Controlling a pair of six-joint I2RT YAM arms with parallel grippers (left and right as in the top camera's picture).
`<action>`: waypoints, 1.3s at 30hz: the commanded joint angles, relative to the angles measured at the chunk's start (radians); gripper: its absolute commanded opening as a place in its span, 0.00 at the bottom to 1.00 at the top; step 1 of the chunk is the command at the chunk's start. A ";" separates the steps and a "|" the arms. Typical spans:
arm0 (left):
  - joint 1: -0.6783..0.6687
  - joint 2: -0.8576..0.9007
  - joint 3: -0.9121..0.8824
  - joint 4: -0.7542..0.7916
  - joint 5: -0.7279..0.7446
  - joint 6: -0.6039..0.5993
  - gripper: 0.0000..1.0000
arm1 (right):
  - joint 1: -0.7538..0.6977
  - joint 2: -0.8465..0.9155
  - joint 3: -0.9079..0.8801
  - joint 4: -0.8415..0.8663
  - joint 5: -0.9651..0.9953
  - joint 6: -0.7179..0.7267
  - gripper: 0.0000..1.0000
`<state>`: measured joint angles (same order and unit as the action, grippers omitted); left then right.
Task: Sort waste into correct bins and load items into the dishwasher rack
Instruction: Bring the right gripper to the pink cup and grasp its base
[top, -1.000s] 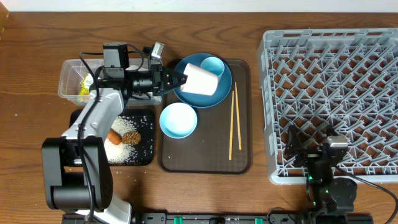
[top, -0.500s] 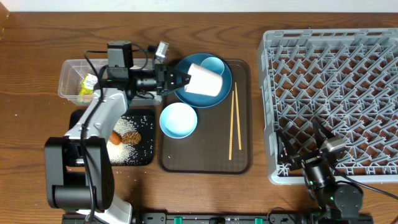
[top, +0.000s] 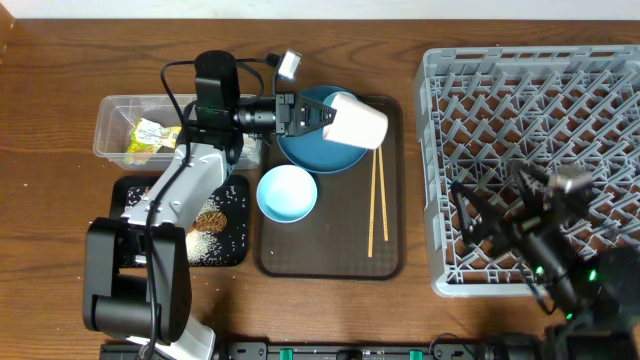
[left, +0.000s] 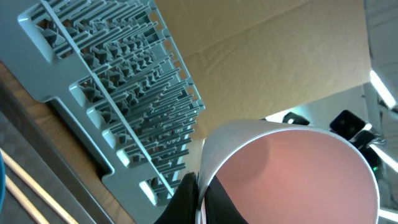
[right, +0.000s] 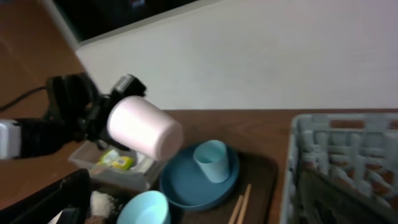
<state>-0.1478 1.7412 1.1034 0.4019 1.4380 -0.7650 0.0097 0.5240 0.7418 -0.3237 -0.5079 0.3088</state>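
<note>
Jaws, left: pressed together on the wall of the pink cup (top: 358, 122) at its rim, a pinch on one side only. The left arm (top: 180, 190) holds the cup on its side in the air, mouth toward the wrist and base toward the dishwasher rack (top: 540, 110). It hangs over the right edge of the blue plate (top: 305, 155), touching nothing below.

Jaws, right: spread wide and holding nothing, high over the left side of the rack.

Other items:
- The light-blue cup (right: 211, 160) stands upright on the plate.
- The pale blue bowl (top: 287, 193) sits on the brown serving tray (top: 330, 255).
- The chopsticks (top: 377, 200) lie along the tray's right side.
- The yellow-green wrapper (top: 150, 135) is in the clear tub (top: 112, 112).
- Rice (top: 232, 195) and the biscuit piece (top: 208, 220) are on the black tray (top: 238, 252).

Step in hand (judged): loading has begun and the pink cup is the first item on its way. No item can be seen in the rack yet.

Next move (judged):
- Carry the cup rightward over the chopsticks to the rack, which is well apart from the left arm's base.
- A handover to the open right jaws may be needed if the reach falls short.
- Either way, turn the cup mouth-down and lower it between the pegs, not onto a peg tip.

Risk: with a grip on one wall only, the cup could pivot or slip if swung fast.
</note>
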 joint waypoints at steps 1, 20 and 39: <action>0.002 -0.002 0.002 0.008 0.018 -0.058 0.06 | -0.002 0.088 0.108 -0.002 -0.142 -0.034 0.99; 0.002 -0.002 0.002 0.008 0.017 -0.064 0.06 | -0.003 0.525 0.206 0.044 -0.378 -0.029 0.99; -0.023 -0.002 0.002 0.008 -0.013 -0.083 0.06 | 0.203 0.834 0.206 0.296 -0.418 -0.033 0.82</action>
<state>-0.1680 1.7412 1.1034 0.4019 1.4200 -0.8421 0.1795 1.3403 0.9360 -0.0521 -0.8951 0.2810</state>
